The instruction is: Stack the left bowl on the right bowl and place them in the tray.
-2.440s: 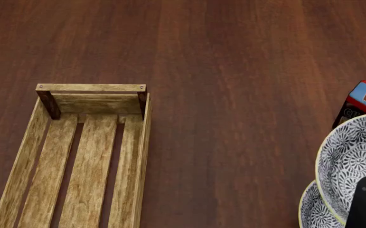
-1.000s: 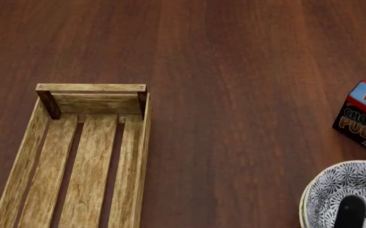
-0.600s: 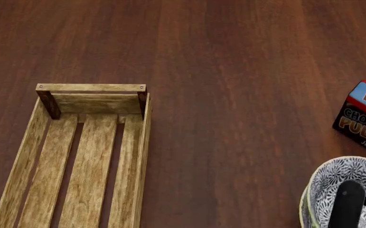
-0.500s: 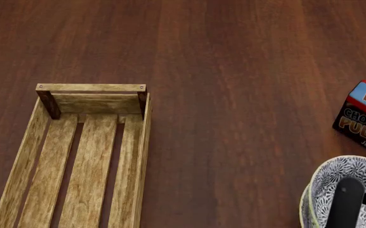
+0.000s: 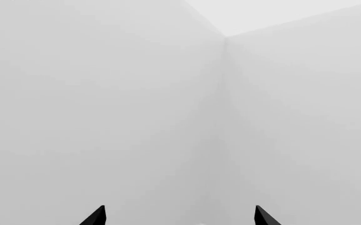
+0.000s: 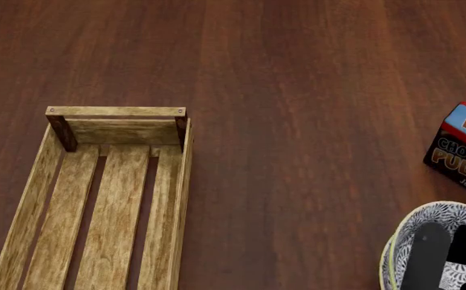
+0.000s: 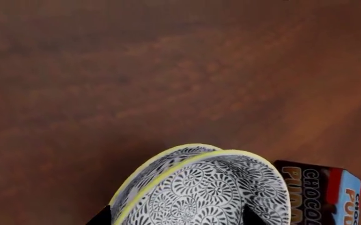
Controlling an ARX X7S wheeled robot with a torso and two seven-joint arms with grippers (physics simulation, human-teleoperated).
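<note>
Left wrist view: only pale blank walls meeting in a corner; the two dark tips of the left gripper [image 5: 179,216] stand well apart with nothing between them, so that arm is idle and away from the table.

Head view, tray: the tray [image 6: 182,181] lies at the left of the dark wood table [image 6: 297,90], its slatted bottom bare, exactly where it lay in the earlier pictures.

Head view, bowls: at the near right corner the patterned bowls [image 6: 416,220] have changed. A couple of seconds ago one bowl hung high and large above the other; a second ago it had dropped down into it; now a second yellow rim peeks out at the left edge, so they look nested, a little off-centre.

Head view, right gripper: the right gripper [image 6: 446,257] has crept further in over the bowl, one dark finger [image 6: 426,254] plain against the pattern. Whether the jaws pinch the rim or stand free, I cannot tell.

Head view, box: the chocolate pudding box [image 6: 464,151] sits just beyond the bowls, at the far right, unmoved.

Right wrist view: two yellow-edged rims, one inside the other [image 7: 205,187], with the box [image 7: 320,192] close beside them.

Meaning: stacking looks done to me; the carry leftward to the tray is what remains, and the pair is well apart from it.
</note>
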